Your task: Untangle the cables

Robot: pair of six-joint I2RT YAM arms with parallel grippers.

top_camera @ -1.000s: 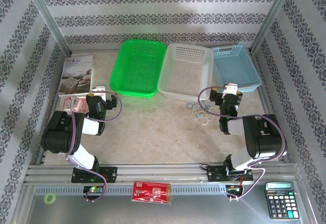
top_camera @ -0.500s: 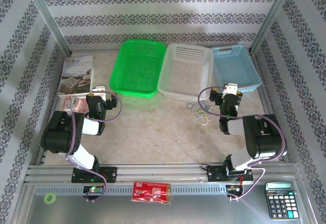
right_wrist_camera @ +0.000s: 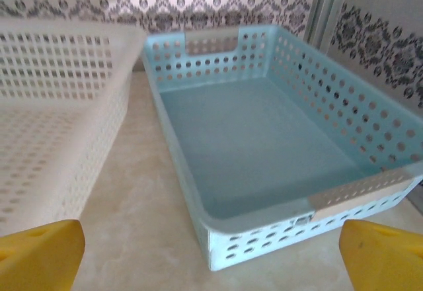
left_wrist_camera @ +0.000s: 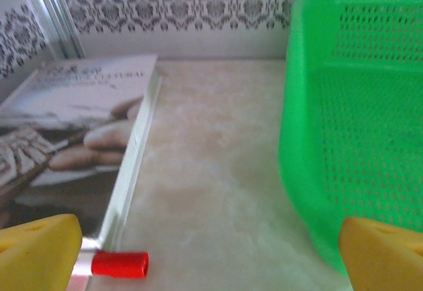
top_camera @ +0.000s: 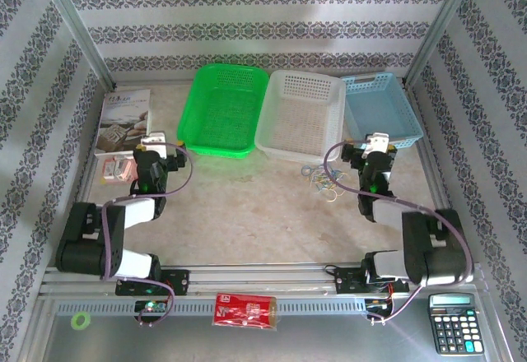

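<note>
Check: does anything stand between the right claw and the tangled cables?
Nothing visible does. The right claw hangs open by the blue basket; bare table lies between it and the cables.

Three baskets stand in a row at the far side of the table (top_camera: 247,210): a green basket (top_camera: 218,111), a white basket (top_camera: 300,115) and a blue basket (top_camera: 379,111). The cables (top_camera: 319,183) lie in a small heap of loops just in front of the white basket. The right gripper (top_camera: 376,144) is near them, beside the blue basket. The left gripper (top_camera: 155,146) is beside a book (top_camera: 123,121), well apart from the cables.
</note>
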